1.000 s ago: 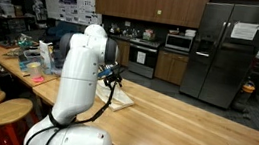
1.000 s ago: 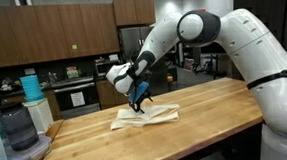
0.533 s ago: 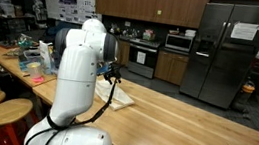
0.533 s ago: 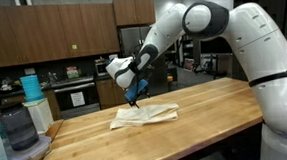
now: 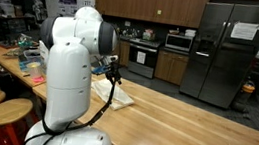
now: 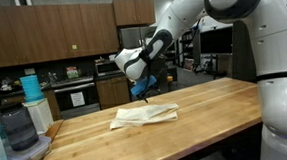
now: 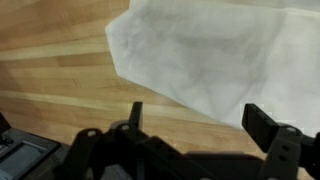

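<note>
This is a kitchen. A steel fridge (image 5: 228, 50), a stove (image 5: 144, 57), a microwave (image 5: 180, 42) and dark cabinets (image 5: 149, 0) line the wall behind a long wooden counter (image 5: 182, 130).

- Both exterior views are lit evenly by indoor room light; a soft sheen from overhead is laid on the wooden table (image 5: 192, 131).
- Only a faint sheen is carried on the steel refrigerator (image 5: 228, 50) at far right.
- The far cabinets (image 6: 51, 36) are left dim and brown.
- The white arm (image 5: 69, 75), near the camera, is rendered bright, almost washed out.
- In the wrist view the cloth (image 7: 210, 55) is seen pale and flat, its texture lost.
- The gripper (image 7: 198, 125) is shown dark and soft-edged there.
- Fine detail is smeared throughout.
</note>
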You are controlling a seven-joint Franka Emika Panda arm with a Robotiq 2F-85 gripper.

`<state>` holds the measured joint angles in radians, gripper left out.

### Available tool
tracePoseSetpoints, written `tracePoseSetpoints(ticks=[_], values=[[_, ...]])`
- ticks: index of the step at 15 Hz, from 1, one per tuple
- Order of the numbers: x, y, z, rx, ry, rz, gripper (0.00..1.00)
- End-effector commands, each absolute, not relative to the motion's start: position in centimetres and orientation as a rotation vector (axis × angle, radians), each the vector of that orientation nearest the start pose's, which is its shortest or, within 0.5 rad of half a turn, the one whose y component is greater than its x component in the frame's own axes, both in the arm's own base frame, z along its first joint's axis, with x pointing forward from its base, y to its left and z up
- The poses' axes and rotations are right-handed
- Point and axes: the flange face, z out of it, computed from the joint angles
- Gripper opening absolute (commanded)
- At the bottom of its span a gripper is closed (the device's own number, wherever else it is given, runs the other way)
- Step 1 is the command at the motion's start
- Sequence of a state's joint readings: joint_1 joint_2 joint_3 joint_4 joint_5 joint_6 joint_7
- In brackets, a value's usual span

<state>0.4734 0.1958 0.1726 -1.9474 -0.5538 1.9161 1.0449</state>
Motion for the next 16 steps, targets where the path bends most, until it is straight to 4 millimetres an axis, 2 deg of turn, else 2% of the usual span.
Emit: tracePoseSetpoints(ticks=[1,7,16], values=[[46.6,28.5,37.1,-3.541,0.451,-0.251,1.00],[45.2,25.0,35.5,-3.448,0.731,-0.038,1.00],[42.2,21.4,34.1,-3.289,0.966,0.128,1.00]])
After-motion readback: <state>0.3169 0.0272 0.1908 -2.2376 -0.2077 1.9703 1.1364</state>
